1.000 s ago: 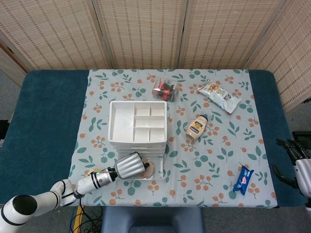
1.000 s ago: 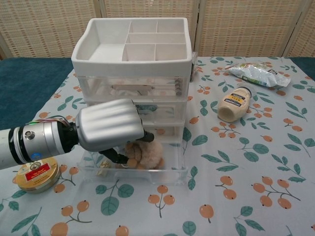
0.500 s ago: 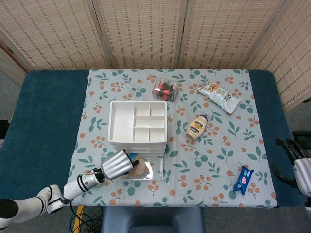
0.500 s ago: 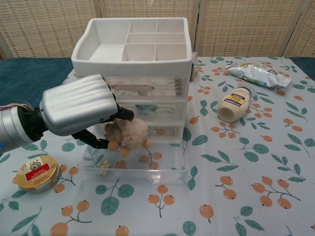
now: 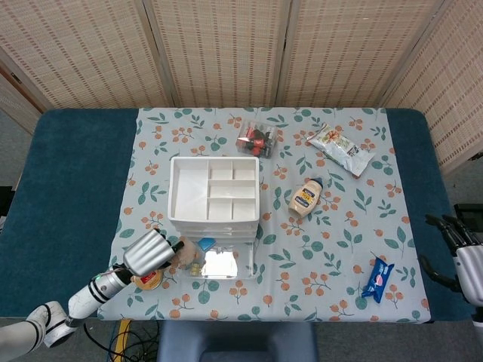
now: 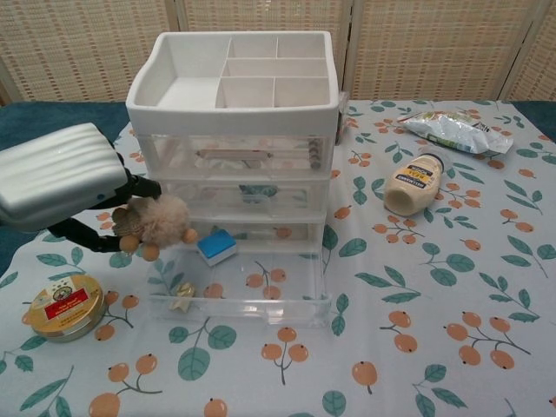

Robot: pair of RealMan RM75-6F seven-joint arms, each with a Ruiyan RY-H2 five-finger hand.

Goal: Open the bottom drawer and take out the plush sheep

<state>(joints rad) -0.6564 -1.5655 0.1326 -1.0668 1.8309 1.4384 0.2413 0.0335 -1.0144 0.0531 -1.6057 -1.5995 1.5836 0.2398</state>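
My left hand [image 6: 56,182] [image 5: 147,253] holds the plush sheep [image 6: 155,222] [image 5: 183,254] in the air, in front of the drawer unit [image 6: 234,130] [image 5: 213,192] and over the left edge of the open drawer. The bottom drawer [image 6: 239,295] [image 5: 221,265] stands pulled out, with a small blue block [image 6: 216,247] and a little wrapped item [image 6: 182,295] inside it. My right hand [image 5: 460,253] rests at the table's right edge in the head view, fingers spread and holding nothing.
A round tin [image 6: 63,307] sits just left of the open drawer, below my left hand. A mayonnaise bottle [image 6: 414,184], a snack bag [image 6: 456,130], a blue packet [image 5: 377,278] and a clear box of small items [image 5: 256,139] lie around the unit.
My left hand lifted the sheep out of the bottom drawer and carried it up and to the left, uncovering the blue block inside. The right hand stayed put.
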